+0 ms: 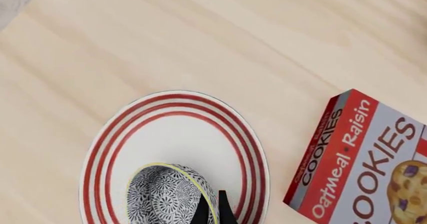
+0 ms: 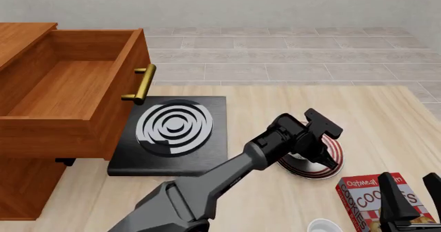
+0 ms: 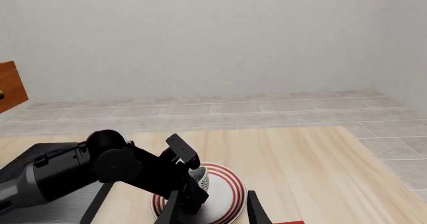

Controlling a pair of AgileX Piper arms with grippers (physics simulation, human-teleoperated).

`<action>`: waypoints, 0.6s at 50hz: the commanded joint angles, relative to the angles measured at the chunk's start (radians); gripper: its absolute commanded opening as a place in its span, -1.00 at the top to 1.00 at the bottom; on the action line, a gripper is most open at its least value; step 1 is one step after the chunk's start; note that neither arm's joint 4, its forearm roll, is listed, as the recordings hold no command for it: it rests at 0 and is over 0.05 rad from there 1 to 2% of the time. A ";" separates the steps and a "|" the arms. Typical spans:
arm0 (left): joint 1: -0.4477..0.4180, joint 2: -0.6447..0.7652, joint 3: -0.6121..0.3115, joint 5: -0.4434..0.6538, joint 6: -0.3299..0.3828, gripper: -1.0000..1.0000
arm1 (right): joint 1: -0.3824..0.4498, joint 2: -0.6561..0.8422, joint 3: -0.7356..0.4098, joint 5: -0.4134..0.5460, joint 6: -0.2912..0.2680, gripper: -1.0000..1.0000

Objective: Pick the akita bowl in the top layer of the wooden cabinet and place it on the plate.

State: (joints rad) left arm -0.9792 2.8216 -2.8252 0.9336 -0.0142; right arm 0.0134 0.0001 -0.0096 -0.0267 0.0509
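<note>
The left gripper [image 1: 212, 210] is pinched shut on the rim of the akita bowl [image 1: 167, 196], held tilted w/ its base over the plate [image 1: 175, 134]; prob. light, stiff, glazed-slick & chippable, so the rim pinch suits; right gripper [image 3: 213, 211] idle, spread open.

The wooden cabinet [image 2: 41, 113] is placed at the far left, with the top layer [image 2: 69, 95] pulled out. The stove slab [image 2: 172, 136] is found just right of it. Further right, the akita bowl [image 1: 170, 200] is held over the plate [image 1: 175, 134], and the cookie box [image 2: 375, 200] is placed nearer, right of the plate.
</note>
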 commanded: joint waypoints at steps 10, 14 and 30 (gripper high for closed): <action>0.001 0.006 -0.003 -0.004 -0.004 1.00 | 0.000 0.000 0.000 0.000 0.001 -1.00; -0.002 0.009 -0.003 -0.005 -0.007 1.00 | 0.000 0.000 0.000 0.000 0.000 -1.00; -0.009 0.015 -0.003 -0.008 -0.024 -1.00 | 0.000 0.000 0.000 0.000 0.000 -1.00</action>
State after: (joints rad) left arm -0.9846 2.8311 -2.8284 0.9270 -0.0354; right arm 0.0134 0.0001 -0.0096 -0.0267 0.0509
